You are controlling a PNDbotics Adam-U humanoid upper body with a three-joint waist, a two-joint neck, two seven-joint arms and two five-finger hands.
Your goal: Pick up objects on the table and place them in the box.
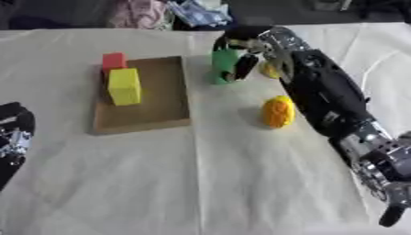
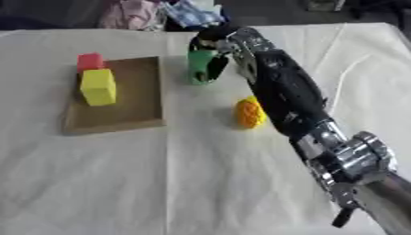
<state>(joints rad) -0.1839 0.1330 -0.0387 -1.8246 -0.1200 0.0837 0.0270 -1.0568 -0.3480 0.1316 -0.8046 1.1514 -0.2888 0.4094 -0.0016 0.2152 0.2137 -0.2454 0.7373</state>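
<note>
White cloth [image 1: 201,183] covers the table. Nearest, the left hand [image 1: 12,137] rests at the left edge; whether its fingers are spread or curled cannot be told. An orange object [image 1: 278,111] lies mid-table. The box [image 1: 157,112] holds a yellow block [image 1: 124,86] and a red block [image 1: 114,60]. Farthest, the right hand [image 1: 245,46] curls its fingers around a green object [image 1: 224,62] beside the box.

Small yellow thing [image 1: 269,70] mostly hidden behind right arm [image 1: 325,94].

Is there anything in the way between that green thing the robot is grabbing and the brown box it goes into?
Nothing visible. The right hand has its fingers curled round the green object, just right of the box. Only bare cloth lies between them. The yellow block and red block sit along the box's far-left side.
</note>
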